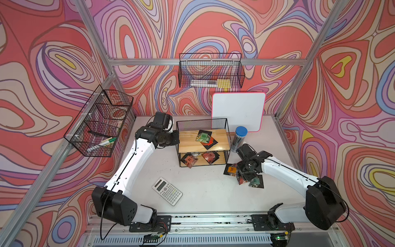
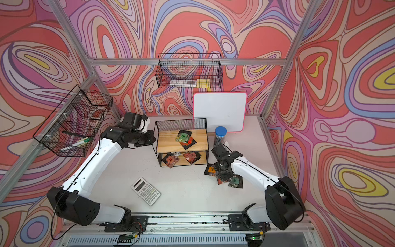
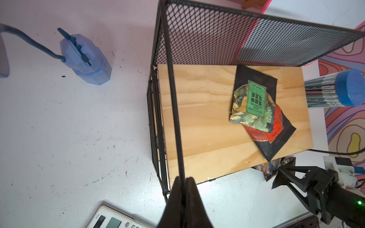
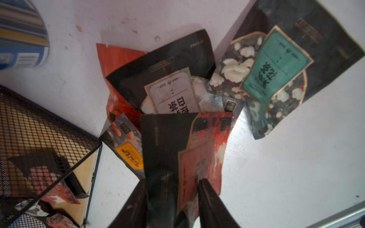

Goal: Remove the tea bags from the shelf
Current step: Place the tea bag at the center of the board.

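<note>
The shelf (image 1: 188, 141) (image 2: 168, 141) stands mid-table, with two wooden boards in a black wire frame. A green and a red tea bag (image 1: 204, 138) (image 3: 254, 106) lie overlapped on its top board. Two reddish tea bags (image 1: 189, 160) (image 1: 210, 157) lie on the lower board. My left gripper (image 3: 184, 179) (image 1: 173, 139) is shut on the wire rail along the shelf's left side. Several more tea bags (image 1: 232, 170) (image 4: 276, 67) lie in a pile on the table, right of the shelf. My right gripper (image 4: 173, 181) (image 1: 242, 176) hangs over that pile with its jaws apart. A red-and-black tea bag (image 4: 197, 158) lies loose between them.
A calculator (image 1: 167, 191) lies on the table in front of the shelf. A blue-lidded tube (image 1: 239, 138) stands right of the shelf, and a whiteboard (image 1: 238, 111) leans behind it. Wire baskets hang on the left wall (image 1: 100, 122) and the back wall (image 1: 210, 71).
</note>
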